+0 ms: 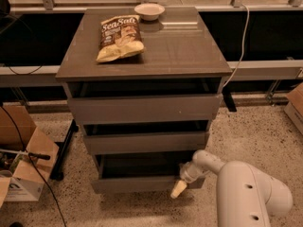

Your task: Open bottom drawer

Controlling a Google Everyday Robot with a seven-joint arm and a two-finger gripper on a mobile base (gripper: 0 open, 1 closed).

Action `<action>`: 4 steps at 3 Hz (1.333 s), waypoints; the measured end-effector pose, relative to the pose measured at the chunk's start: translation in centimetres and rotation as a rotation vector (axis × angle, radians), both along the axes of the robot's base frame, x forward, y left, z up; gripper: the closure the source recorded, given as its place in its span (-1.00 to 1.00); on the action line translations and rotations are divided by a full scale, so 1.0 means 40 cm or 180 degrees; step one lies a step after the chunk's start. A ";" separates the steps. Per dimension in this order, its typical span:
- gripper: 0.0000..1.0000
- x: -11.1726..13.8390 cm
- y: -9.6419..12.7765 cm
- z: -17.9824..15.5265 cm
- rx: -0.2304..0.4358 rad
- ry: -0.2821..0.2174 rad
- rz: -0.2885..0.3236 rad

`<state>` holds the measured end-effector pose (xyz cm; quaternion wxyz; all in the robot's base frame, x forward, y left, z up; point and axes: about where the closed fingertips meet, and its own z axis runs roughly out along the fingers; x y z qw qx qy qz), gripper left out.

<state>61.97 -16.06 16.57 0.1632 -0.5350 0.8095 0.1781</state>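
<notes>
The grey-brown cabinet (142, 65) has three drawers. The bottom drawer (137, 184) is the lowest; its plain front stands out a little from the cabinet, with a dark gap behind it. The middle drawer front (144, 143) and top drawer front (142, 109) sit above it. My gripper (181, 186) is at the right end of the bottom drawer's front, at its top edge, with a cream tip pointing down and left. The white arm (251, 195) comes in from the lower right.
A chips bag (119, 38) and a white bowl (149, 11) lie on the cabinet top. Open cardboard boxes (21, 171) stand on the floor at the left, beside a black stand leg (64, 148). Another box (296, 107) is at the right edge.
</notes>
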 end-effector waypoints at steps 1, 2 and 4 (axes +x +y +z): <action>-0.65 -0.069 -0.007 -0.014 -0.0030 0.0177 -0.0156; -0.18 -0.096 -0.026 -0.013 -0.0082 0.0239 -0.0260; -0.37 -0.236 -0.035 -0.020 -0.0121 0.0556 -0.0496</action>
